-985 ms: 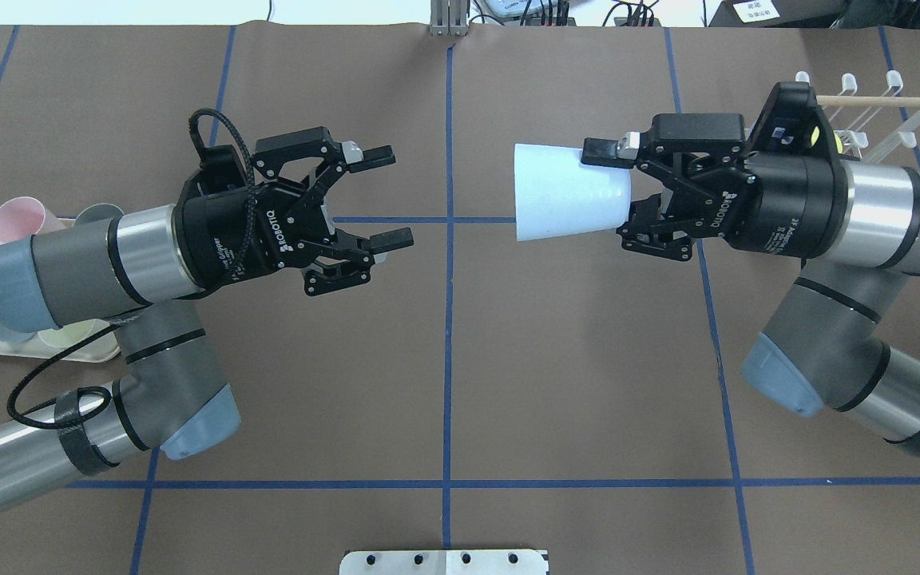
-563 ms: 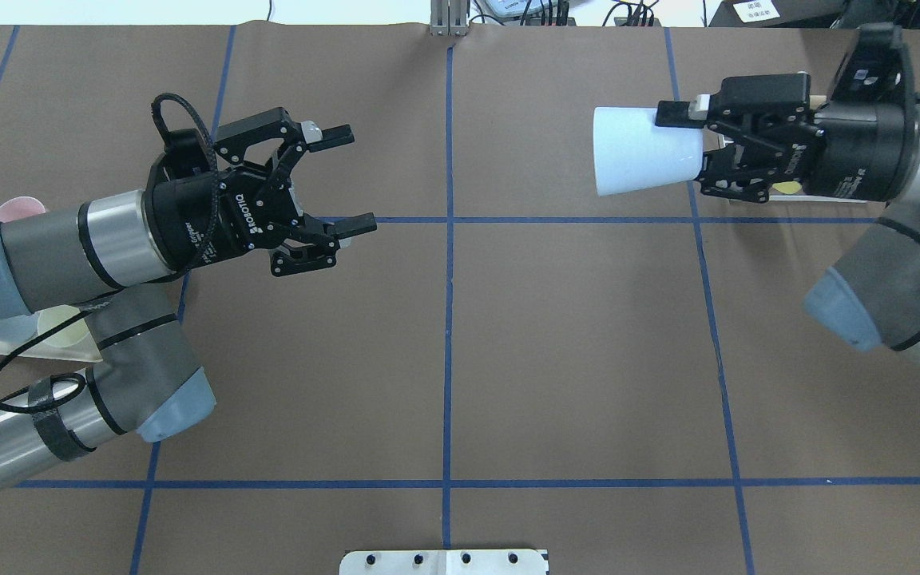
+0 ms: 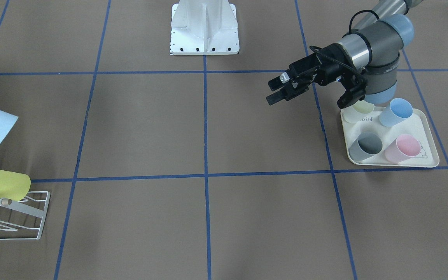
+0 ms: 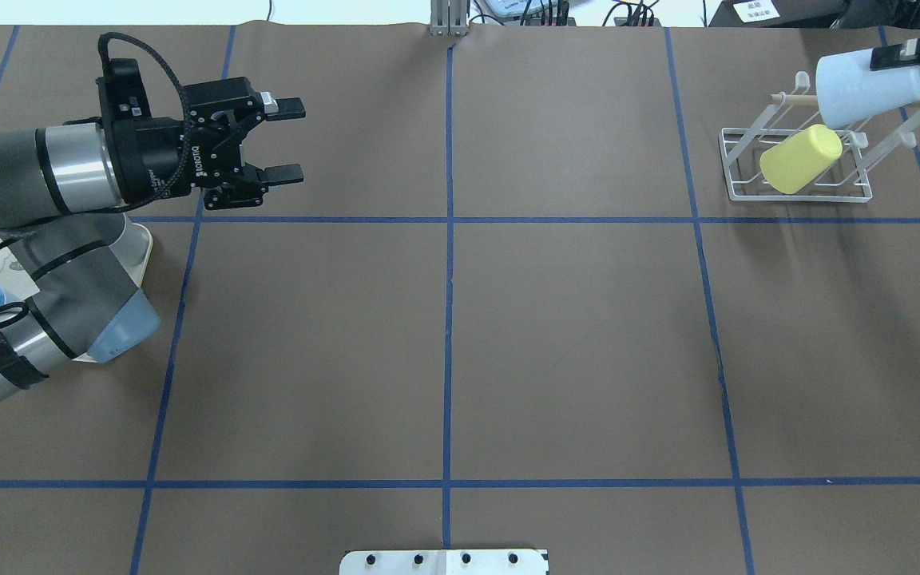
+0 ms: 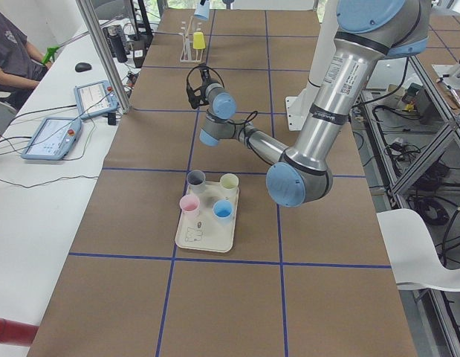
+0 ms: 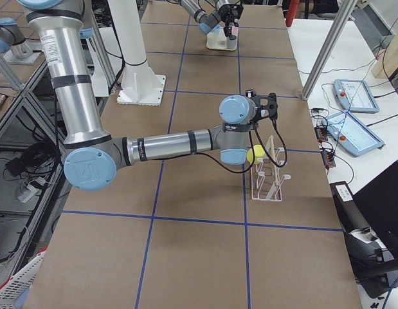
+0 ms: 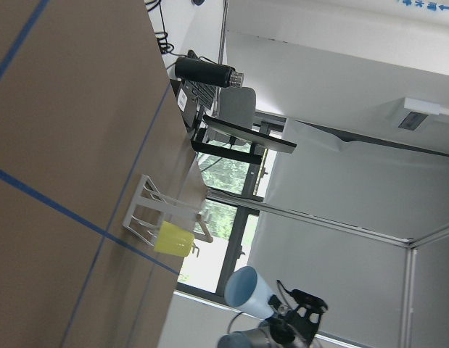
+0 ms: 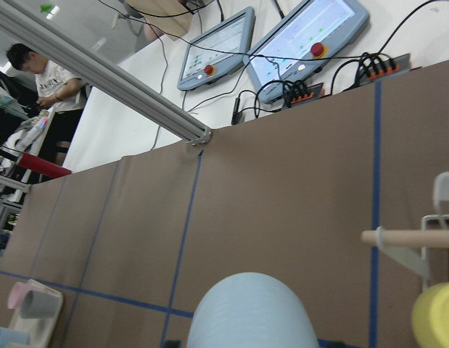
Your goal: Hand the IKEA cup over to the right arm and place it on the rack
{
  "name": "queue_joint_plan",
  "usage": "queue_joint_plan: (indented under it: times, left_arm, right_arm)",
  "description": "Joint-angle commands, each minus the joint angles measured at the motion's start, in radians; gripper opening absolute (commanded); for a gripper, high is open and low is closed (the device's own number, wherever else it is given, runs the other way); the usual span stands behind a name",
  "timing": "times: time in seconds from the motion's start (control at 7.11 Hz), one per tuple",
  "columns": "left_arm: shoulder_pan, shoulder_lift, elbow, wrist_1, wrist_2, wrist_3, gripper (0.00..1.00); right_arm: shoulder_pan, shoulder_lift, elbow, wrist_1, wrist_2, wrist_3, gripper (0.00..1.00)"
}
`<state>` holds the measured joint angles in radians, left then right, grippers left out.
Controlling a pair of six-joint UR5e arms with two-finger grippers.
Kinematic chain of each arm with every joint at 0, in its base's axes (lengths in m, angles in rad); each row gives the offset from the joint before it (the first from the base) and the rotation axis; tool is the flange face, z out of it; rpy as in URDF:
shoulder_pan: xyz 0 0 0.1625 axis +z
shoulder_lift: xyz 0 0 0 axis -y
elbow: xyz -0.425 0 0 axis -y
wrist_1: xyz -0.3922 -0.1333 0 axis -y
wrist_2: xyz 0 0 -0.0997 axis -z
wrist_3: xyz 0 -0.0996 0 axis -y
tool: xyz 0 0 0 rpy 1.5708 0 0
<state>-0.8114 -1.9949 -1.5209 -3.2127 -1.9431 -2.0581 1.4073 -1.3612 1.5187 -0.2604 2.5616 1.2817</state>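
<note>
The cup (image 4: 859, 89), pinched by the right gripper (image 4: 903, 64), could be knocked against the yellow cup (image 4: 799, 158) if lowered askew.

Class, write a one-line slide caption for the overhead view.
Right tool holds pale blue cup near rack bearing yellow cup; left tool open.

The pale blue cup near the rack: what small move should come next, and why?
Probably lower it onto a free prong. The right gripper holds the pale blue cup raised by the rack, not yet resting on it; a yellow cup already occupies one spot.
</note>
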Motion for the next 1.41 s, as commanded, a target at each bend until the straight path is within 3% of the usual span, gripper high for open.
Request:
queue_joint_plan:
  times: [0.0, 0.42, 0.7, 0.98, 1.27]
  left_arm:
    - [-0.053, 0.011, 0.013, 0.094, -0.049, 0.116, 1.00]
    - [-0.225, 0.042, 0.014, 0.319, -0.313, 0.480, 1.00]
    - [-0.326, 0.054, 0.021, 0.460, -0.445, 0.707, 1.00]
    - [-0.377, 0.094, 0.037, 0.485, -0.470, 0.816, 1.00]
    - [-0.388, 0.102, 0.050, 0.485, -0.485, 0.845, 1.00]
  right_arm:
    - [0.053, -0.009, 0.000, -0.251, 0.014, -0.329, 0.18]
    - [0.058, -0.027, 0.001, -0.452, -0.059, -0.621, 0.18]
    - [0.059, -0.013, 0.036, -0.701, -0.090, -0.796, 0.18]
    - [-0.011, -0.012, 0.148, -0.996, -0.167, -0.857, 0.18]
    - [-0.025, -0.012, 0.155, -1.103, -0.178, -0.935, 0.18]
